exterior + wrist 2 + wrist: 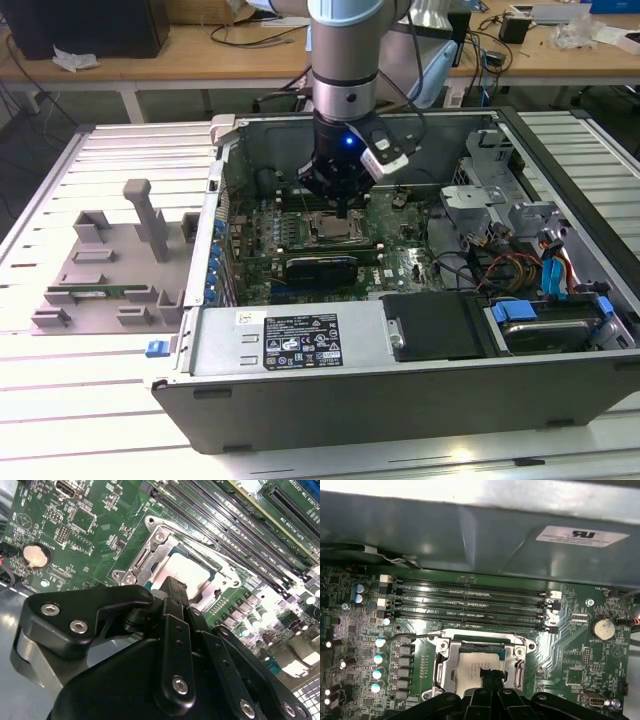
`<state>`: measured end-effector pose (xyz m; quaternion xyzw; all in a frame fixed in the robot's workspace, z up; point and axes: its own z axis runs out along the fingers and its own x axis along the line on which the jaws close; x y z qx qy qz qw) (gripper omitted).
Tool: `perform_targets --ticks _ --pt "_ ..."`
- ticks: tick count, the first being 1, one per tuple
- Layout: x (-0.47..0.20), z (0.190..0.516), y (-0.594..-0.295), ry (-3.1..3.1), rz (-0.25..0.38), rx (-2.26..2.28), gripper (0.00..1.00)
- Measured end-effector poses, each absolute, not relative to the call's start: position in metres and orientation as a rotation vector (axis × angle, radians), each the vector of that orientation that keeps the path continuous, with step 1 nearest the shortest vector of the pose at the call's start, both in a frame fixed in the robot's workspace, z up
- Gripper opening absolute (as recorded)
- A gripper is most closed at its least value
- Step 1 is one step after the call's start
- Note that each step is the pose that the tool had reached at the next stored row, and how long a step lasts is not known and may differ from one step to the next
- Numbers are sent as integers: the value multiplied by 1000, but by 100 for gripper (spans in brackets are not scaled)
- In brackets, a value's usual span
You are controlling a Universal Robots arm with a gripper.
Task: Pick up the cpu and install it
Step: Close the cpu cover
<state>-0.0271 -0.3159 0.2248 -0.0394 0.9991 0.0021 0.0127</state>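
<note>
In the exterior view my gripper (343, 208) hangs mid-frame inside the computer case (300, 400), fingers pressed together. Their tips hide part of the cpu (471, 663), which lies in the socket frame (444, 670). Memory slots (470, 600) run just beside that frame's edge.

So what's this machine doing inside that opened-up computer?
A robot arm is reaching down into an open computer case to fit the cpu. The silver chip lies flat within the metal socket frame on the green motherboard, next to the memory slots. The arm's hand is directly over the chip, very close to its top; whether it touches cannot be told.
</note>
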Motion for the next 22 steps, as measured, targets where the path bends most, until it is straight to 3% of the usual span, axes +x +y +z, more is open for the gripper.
perform_targets --ticks 22 --pt "-66 209 -320 3115 6 -85 11"
